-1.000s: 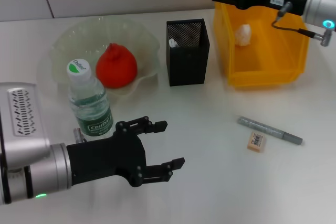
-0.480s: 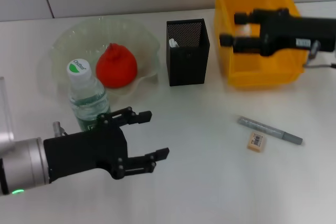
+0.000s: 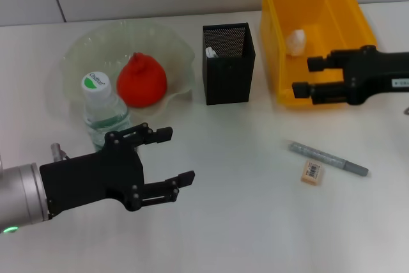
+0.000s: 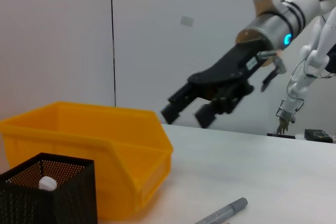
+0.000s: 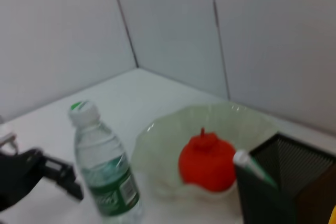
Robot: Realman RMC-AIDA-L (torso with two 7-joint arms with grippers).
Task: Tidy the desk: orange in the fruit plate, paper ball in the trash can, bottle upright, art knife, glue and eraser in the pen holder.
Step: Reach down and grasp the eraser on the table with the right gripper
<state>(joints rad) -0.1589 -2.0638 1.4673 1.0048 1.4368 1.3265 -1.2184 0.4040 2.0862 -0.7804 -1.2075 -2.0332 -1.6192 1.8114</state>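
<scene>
My right pincer (image 3: 303, 76) hangs open and empty beside the bin (image 3: 319, 87); my left pincer (image 3: 176, 156) gapes open near the bottle (image 3: 104, 114).

Wrinkled red-orange orange (image 3: 141, 81) in ruffled green fruit plate (image 3: 83, 49), clear bottle (image 3: 105, 116) upright beside it.

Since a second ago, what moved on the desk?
The right gripper, open and empty, drew back from over the yellow plastic trash can to its front. The open left gripper slid to the left. The crumpled white paper ball stays inside; everything else stayed put.
</scene>
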